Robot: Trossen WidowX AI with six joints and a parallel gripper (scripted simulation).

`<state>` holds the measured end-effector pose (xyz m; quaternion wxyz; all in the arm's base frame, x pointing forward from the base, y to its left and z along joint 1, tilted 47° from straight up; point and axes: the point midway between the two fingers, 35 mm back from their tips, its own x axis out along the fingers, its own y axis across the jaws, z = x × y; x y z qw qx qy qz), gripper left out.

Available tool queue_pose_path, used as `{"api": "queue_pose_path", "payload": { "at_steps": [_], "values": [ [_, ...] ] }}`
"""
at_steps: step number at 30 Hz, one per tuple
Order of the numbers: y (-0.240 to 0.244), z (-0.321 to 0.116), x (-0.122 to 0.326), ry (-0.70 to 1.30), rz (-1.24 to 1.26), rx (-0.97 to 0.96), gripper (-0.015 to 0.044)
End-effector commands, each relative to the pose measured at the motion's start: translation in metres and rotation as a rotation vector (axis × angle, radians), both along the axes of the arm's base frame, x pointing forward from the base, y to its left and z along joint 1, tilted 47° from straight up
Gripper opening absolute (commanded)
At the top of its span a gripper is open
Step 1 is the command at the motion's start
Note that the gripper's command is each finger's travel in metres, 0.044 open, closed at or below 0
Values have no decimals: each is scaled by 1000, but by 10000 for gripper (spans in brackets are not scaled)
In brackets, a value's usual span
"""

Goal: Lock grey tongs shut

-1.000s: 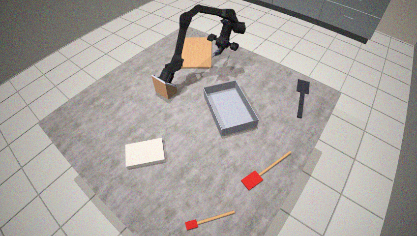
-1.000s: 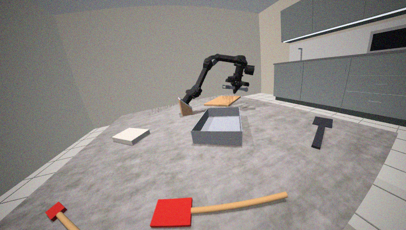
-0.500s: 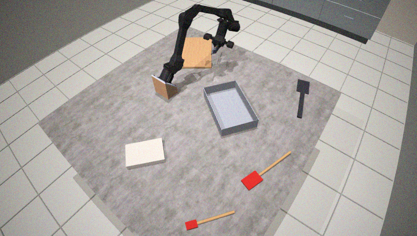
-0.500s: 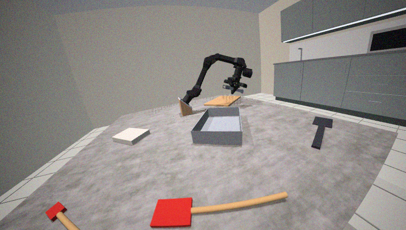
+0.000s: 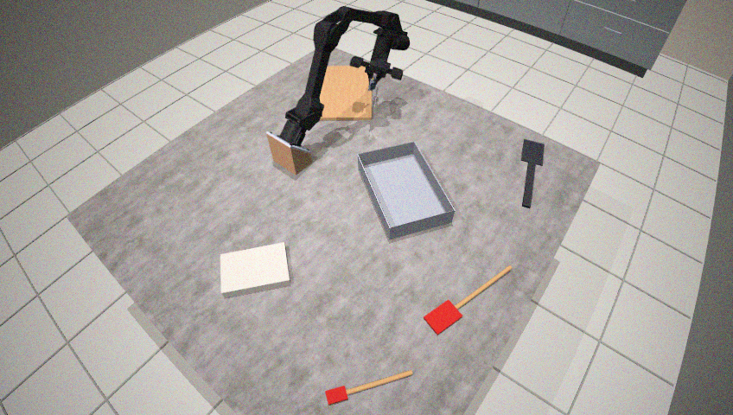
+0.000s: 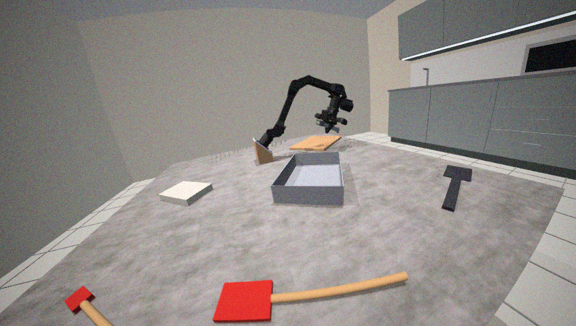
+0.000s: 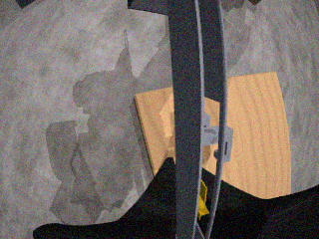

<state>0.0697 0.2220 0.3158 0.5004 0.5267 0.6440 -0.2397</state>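
The grey tongs (image 5: pixel 372 86) (image 6: pixel 334 129) (image 7: pixel 185 100) are held in my gripper (image 5: pixel 373 80) (image 6: pixel 328 128) (image 7: pixel 174 163), which is shut on them. In the wrist view their two long arms run nearly parallel and close together, top to bottom across the picture. A small grey slotted piece and a yellow piece show beside the arms. Whether the lock has caught cannot be seen. The wooden board (image 5: pixel 344 92) (image 6: pixel 315 142) (image 7: pixel 259 124) lies flat below. The gripper and tongs are above it, near its right edge in the top view. The roasting tin (image 5: pixel 421 226) (image 6: pixel 307 195) holds nothing.
A dark spatula (image 5: pixel 532 152) (image 6: pixel 456 173) lies right of the tin. A white block (image 5: pixel 254 268) (image 6: pixel 185 191) lies to the left. Two red-headed tools with wooden handles, one larger (image 5: pixel 442 316) (image 6: pixel 243 301) and one smaller (image 5: pixel 336 395) (image 6: pixel 79 299), lie at the front.
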Motion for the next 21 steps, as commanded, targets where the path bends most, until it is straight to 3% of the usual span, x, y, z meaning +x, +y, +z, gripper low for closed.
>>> {"api": "queue_pose_path", "payload": {
  "at_steps": [1, 21],
  "values": [
    [2, 2, -8, -26, 18, -1, -150],
    [8, 10, -55, -145, 110, 17, -150]
  ]
}}
